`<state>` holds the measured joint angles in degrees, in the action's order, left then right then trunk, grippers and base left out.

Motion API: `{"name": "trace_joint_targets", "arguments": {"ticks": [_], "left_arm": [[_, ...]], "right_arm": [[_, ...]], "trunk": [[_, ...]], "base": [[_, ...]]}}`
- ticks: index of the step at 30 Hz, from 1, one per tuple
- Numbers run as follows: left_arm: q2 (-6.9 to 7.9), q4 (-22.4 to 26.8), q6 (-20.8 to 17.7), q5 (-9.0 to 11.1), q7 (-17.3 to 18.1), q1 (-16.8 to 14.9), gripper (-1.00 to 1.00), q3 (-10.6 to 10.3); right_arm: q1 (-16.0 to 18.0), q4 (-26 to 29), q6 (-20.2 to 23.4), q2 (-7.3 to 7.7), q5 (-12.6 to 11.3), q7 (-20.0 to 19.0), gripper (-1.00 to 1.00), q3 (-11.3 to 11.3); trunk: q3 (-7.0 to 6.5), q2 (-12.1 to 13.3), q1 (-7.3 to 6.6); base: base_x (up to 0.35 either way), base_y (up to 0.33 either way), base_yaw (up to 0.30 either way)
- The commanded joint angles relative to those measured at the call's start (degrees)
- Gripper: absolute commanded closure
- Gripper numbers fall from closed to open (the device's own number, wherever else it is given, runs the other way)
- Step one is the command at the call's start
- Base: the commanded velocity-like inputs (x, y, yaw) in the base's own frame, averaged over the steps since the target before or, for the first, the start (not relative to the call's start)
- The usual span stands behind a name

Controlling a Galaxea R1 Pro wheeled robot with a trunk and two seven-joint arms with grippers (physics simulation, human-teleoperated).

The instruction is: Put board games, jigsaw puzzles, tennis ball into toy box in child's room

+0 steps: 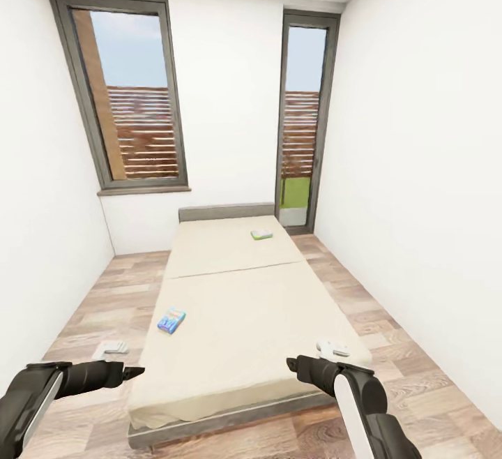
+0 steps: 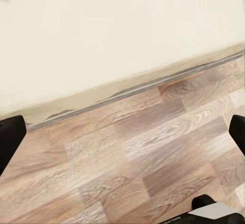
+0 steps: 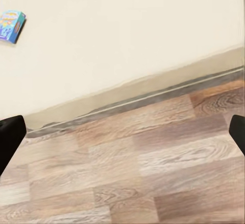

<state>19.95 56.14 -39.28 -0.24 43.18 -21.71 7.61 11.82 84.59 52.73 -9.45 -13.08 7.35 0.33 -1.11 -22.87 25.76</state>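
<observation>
A: What lies ahead in the head view?

B: The bed point(image 1: 237, 305), running lengthwise down a narrow white-walled room, its grey headboard point(image 1: 226, 212) against the far wall between two tall dark-framed windows. Plank floor point(image 1: 90, 305) runs along both long sides.

A: And the games?

B: Two sit on the mattress. The blue game point(image 1: 171, 321) lies near the left edge, roughly midway down the nearer section. The green-edged game point(image 1: 261, 234) lies on the far section, close to the headboard and towards the right edge. They are well apart.

A: The grippers?

B: The left gripper point(image 1: 132, 372) hangs low over the floor, just off the bed's near left corner. The right gripper point(image 1: 293, 363) hangs over the floor just short of the bed's foot, towards the right. Both carry nothing. In each wrist view the two dark fingers point(image 2: 10, 140) sit at opposite sides with floor and bed edge between them, so the jaws stand wide on both arms; the right one's finger point(image 3: 10, 142) looks the same.

A: Does a wrist view catch a game?

B: The right wrist view shows the blue game on the mattress, away from the bed edge. The left wrist view shows just a corner of it.
</observation>
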Motion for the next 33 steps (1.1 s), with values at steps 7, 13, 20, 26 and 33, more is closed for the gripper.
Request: {"name": "trace_joint_targets", "arguments": {"ticks": [7, 13, 20, 26, 33], "left_arm": [[-0.08, 0.02, -0.47, -0.03, 0.24, 0.0, -1.0, 0.13], [-0.03, 0.02, -0.59, -0.05, 0.26, 0.0, -1.0, 0.13], [-0.08, 0.02, -0.66, -0.04, 0.28, 0.0, -1.0, 0.13], [-0.09, 0.02, -0.63, -0.03, 0.26, 0.0, -1.0, 0.13], [-0.17, 0.02, -0.66, -0.03, 0.25, 0.0, -1.0, 0.13]], "right_arm": [[0.03, -0.11, 0.26, -0.11, -0.27, 0.77, -1.0, 0.12], [0.02, -0.13, 0.11, -0.13, -0.1, 0.82, -1.0, 0.33], [0.03, -0.13, 0.02, -0.06, -0.02, 0.82, -1.0, 1.82], [0.03, -0.13, -0.04, -0.09, -0.08, 0.83, -1.0, 2.3], [0.03, -0.13, -0.07, -0.08, -0.08, 0.83, -1.0, 2.45]], "trunk": [[0.38, -0.05, 0.02], [0.67, -0.05, 0.02], [1.13, -0.05, 0.02], [1.22, -0.05, 0.02], [1.24, -0.05, 0.02]], "base": [[0.0, 0.121, -0.243], [-0.001, 0.014, -0.093], [-0.06, 0.032, -0.003], [-0.021, 0.013, 0.003], [-0.004, 0.002, 0.0]]}}
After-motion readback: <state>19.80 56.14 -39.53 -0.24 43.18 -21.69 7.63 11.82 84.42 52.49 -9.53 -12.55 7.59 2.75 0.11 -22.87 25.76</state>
